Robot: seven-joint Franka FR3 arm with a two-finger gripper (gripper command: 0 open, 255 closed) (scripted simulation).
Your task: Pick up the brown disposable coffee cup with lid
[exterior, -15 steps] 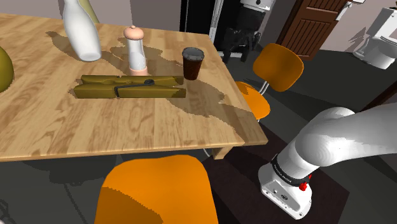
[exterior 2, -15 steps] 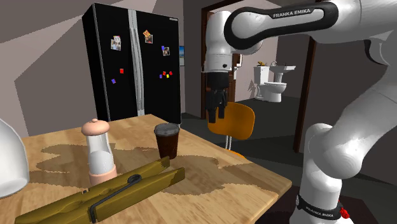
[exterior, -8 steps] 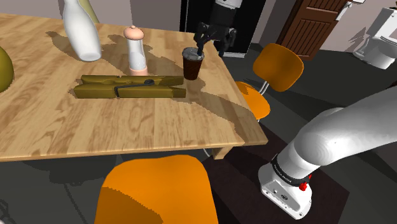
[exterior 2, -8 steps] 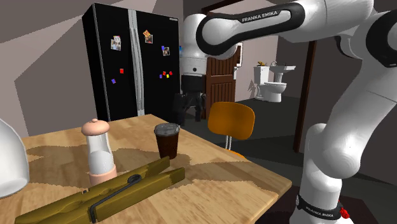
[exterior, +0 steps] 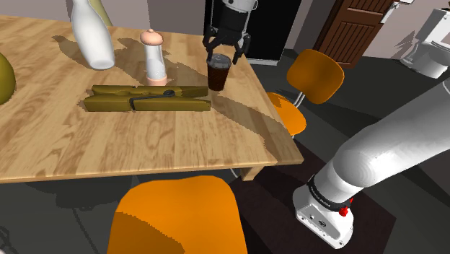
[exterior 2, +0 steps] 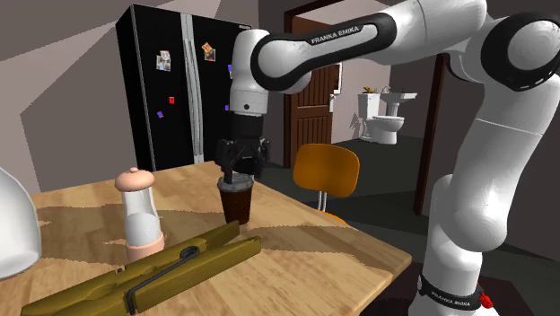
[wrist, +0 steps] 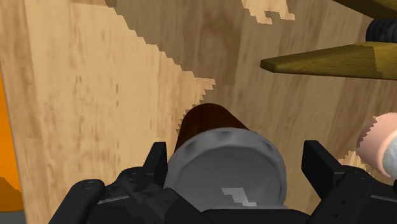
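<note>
The white vase (exterior: 92, 40) loses its neck to the shoulder view's top edge.

The cup (exterior: 218, 73) stands on the surface (exterior: 180, 148) just behind the clothespin's (exterior: 148, 99) end, with the mill (exterior: 153, 56) to its left in the shoulder view. The pincer (exterior: 225, 53) hangs right over it.

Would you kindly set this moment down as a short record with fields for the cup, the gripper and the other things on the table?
cup: dark brown, grey lid, upright near the table edge
gripper: directly over the cup, pointing down at its lid
jaws: open, one on each side of the lid, not clasping it
held: nothing
also on table: long olive peg lying flat, pink-capped grinder, white vase
beside table: orange chair
</note>
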